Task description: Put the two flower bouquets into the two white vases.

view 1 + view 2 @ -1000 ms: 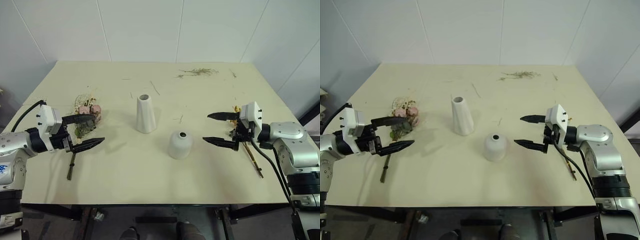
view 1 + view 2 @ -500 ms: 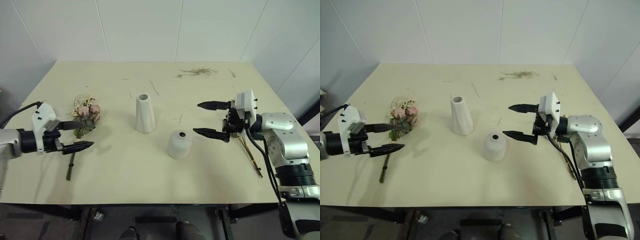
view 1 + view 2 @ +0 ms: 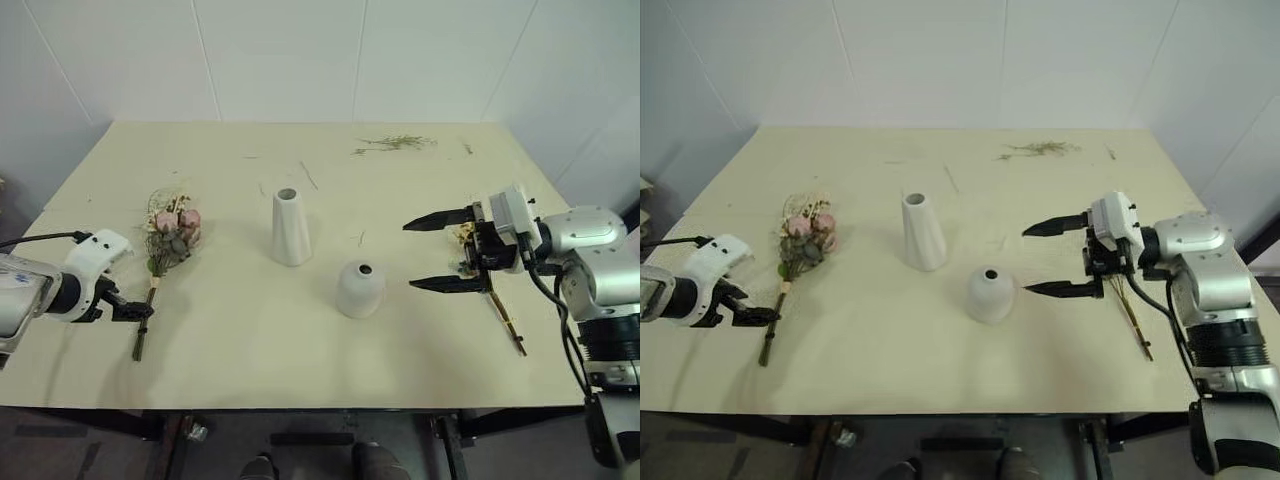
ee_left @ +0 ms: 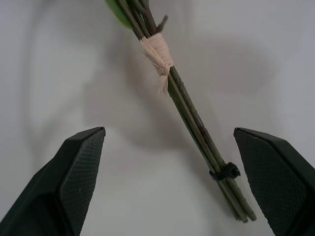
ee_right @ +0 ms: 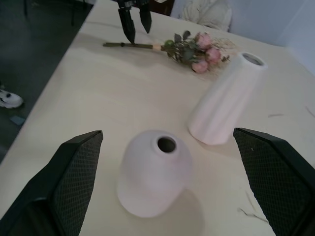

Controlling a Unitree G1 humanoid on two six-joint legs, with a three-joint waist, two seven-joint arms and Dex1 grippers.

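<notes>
- I see a pale yellow table set against white wall panels, with loose dried sprigs at upper centre of the frame.
- At left of centre the rose bouquet lies flat, stems running toward the lower left.
- My left gripper sits at lower left, fingers apart and pointing down over the stem ends, holding nothing.
- Near centre stands the tall cone vase; the short dome vase stands just lower right of it.
- At right my right gripper hangs with fingers spread wide and empty, pointing toward the dome vase.
- The thin yellow bouquet lies beneath that arm, partly hidden.
</notes>
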